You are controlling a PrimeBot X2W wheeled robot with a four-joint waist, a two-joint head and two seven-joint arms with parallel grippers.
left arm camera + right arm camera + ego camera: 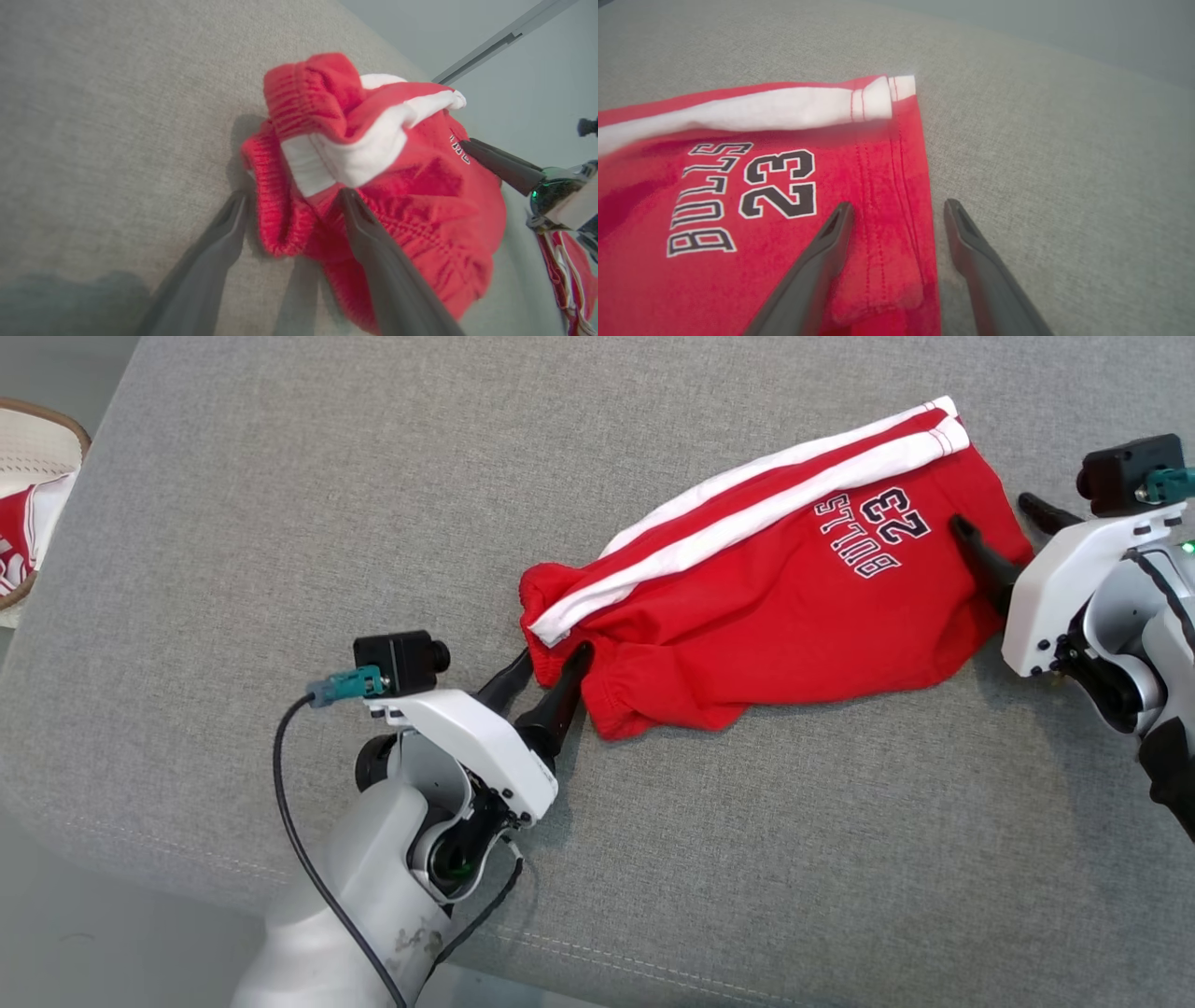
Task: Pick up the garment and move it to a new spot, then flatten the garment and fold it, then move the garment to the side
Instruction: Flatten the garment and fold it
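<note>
The garment [766, 588] is a pair of red shorts with white side stripes and "BULLS 23" print, lying rumpled on the grey cushion [280, 523]. My left gripper [553, 660] is open at the bunched waistband end [289, 196], one finger on each side of the elastic edge. My right gripper [994, 523] is open at the leg hem [901, 196], one finger over the red cloth and the other over the bare cushion beside it. In the left wrist view the right gripper's fingers [500, 163] reach over the garment's far end.
A basket [37, 439] with another red and white garment sits at the far left, off the cushion. The cushion's front edge [187, 868] runs just behind my left arm. Bare grey fabric lies beyond and in front of the shorts.
</note>
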